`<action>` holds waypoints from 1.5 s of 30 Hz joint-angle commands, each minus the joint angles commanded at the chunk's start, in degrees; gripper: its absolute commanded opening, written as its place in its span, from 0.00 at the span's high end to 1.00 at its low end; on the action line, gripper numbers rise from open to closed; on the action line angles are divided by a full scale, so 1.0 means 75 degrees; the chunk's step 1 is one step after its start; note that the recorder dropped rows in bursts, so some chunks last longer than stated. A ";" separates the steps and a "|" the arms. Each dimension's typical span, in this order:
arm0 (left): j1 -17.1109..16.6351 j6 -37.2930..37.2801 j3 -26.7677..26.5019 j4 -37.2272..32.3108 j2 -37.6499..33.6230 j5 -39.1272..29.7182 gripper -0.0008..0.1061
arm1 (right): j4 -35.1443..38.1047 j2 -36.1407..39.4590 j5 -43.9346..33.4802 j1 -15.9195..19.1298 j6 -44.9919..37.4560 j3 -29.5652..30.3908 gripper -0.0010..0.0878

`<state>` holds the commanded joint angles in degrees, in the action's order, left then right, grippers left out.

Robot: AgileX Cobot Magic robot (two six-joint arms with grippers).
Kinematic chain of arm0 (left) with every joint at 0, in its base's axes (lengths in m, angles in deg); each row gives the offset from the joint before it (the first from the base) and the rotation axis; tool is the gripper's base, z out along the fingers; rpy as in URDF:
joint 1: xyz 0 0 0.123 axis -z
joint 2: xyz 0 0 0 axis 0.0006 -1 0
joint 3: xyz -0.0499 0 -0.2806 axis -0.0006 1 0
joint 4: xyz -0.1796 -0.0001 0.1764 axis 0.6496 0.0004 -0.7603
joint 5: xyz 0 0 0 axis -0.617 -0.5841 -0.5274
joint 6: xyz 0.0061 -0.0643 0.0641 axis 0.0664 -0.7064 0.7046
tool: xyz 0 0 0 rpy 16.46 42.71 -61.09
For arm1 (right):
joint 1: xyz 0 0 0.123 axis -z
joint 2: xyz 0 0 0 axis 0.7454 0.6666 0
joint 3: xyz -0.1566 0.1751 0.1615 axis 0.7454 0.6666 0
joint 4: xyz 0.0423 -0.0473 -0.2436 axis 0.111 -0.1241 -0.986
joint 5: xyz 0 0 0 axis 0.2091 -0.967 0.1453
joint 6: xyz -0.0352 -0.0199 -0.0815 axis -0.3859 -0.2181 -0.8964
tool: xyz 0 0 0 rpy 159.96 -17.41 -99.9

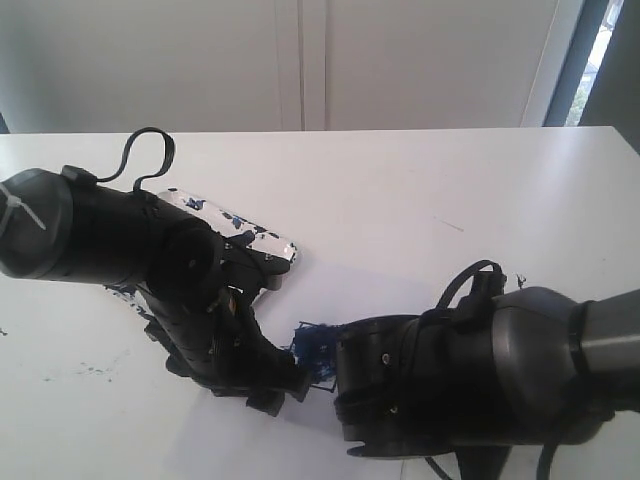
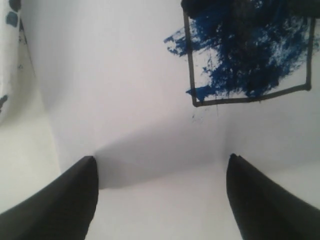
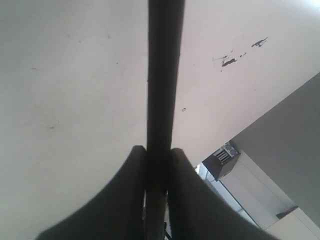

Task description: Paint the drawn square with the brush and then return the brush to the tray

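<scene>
Right fingers [image 3: 127,200] clenched tight on the brush [image 3: 165,75]. The handle runs straight out between them, which I'd say is a grip for steering strokes. Brush tip is cut off at the frame edge in the right wrist view, so no read on how much paint it carries or whether it's on the paper.

Left fingers [image 2: 60,205] are spread wide w/ nothing between them, low over the paper [image 2: 125,100] just beside the square [image 2: 250,60]. Prob. there to steady the sheet, but even with the tips in frame, can't tell if they press down.

The square shows blue across most of what's visible. White gaps remain along the near outline and one corner, and a smear spills past one side. Its far part is cut off, w/ a dark blur over it; could be the brush end, too soft to call.

In the ext. view the right arm [image 1: 480,380] and left arm [image 1: 150,270] crowd the middle, and only a scrap of blue shows between them. The tray [image 1: 270,238] sits on the bench [image 1: 420,190] behind the left arm, mostly hidden. Judgement: painting is underway, brush return not yet done.
</scene>
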<state>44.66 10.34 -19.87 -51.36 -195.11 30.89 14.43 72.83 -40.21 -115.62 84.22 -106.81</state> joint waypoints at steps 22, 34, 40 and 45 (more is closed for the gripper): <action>0.0000 0.0000 0.0000 0.0000 0.0000 0.0000 0.29 | 0.0551 0.0000 0.0898 -0.0447 -0.0359 -0.0277 0.99; 0.0000 0.0000 0.0000 0.0052 0.0000 0.0001 0.29 | 0.0219 0.0503 0.0794 -0.0447 -0.0363 -0.0277 0.99; 0.0000 0.0000 0.0000 0.0065 0.0000 0.0001 0.29 | -0.0297 0.0958 0.0707 -0.0447 0.0319 -0.0277 0.99; 0.0000 0.0000 0.0000 0.0065 0.0000 0.0001 0.29 | -0.0663 0.0961 0.0707 -0.0447 0.0704 -0.0277 0.99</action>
<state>44.66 10.34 -19.87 -50.87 -195.11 30.90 9.45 80.04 -34.91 -118.98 89.50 -108.89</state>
